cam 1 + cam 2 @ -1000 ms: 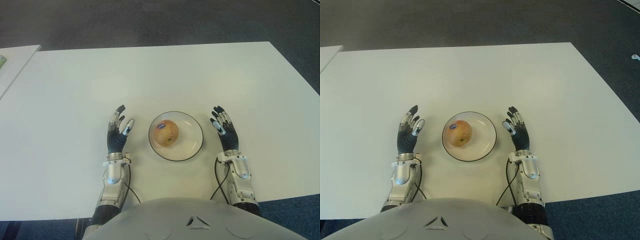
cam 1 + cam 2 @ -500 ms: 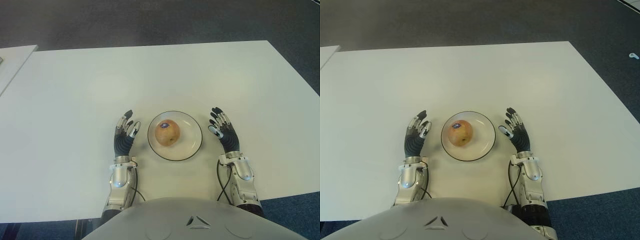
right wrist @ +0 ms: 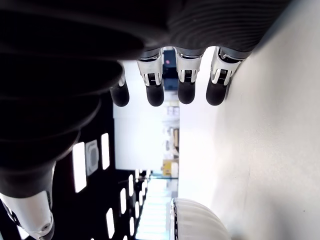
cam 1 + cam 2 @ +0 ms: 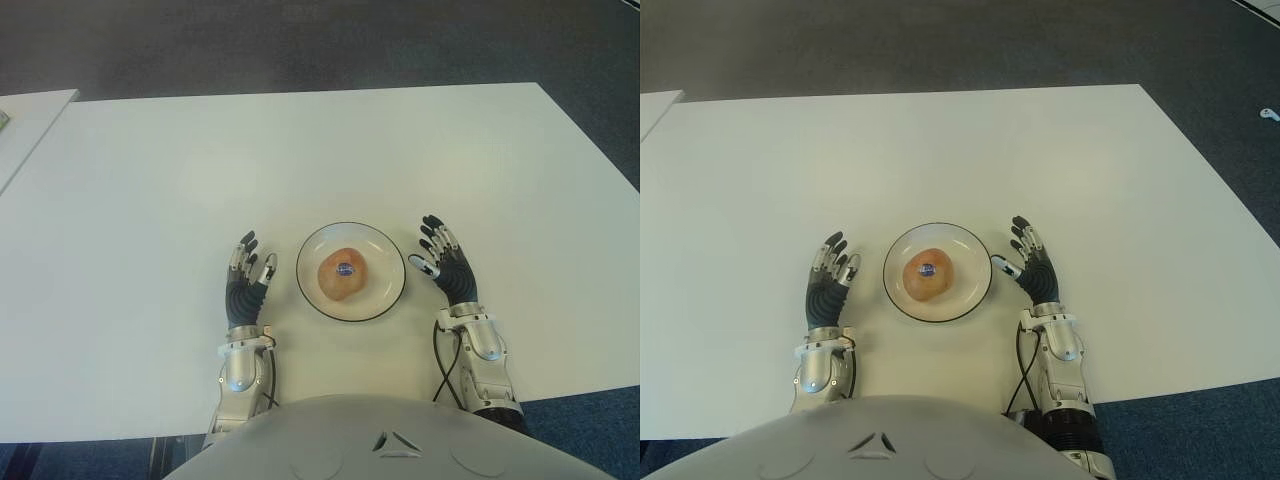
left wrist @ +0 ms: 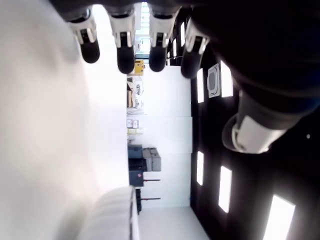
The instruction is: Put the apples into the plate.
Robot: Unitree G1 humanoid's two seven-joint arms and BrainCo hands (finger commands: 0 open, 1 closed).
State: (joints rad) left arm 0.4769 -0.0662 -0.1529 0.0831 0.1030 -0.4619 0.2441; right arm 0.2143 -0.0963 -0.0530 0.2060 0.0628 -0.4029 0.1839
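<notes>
Left of centre in the lower half of the eye views, the left hand (image 4: pixel 245 282) has its fingers (image 5: pixel 125 52) extended and loosely spread, holding nothing; its fingertips point toward the top of the frame and its forearm runs down to the lower edge. It is just beside the plate's left rim, not touching it. At the middle sits the white plate (image 4: pixel 384 253) with a dark rim, on the white table (image 4: pixel 300 150). One apple (image 4: pixel 343 274) lies in it, a small dark sticker facing up. Just right of the plate, the right hand (image 4: pixel 448 268) is likewise open and empty, fingers (image 3: pixel 186 90) straight, thumb angled toward the plate rim, forearm trailing to the lower right.
</notes>
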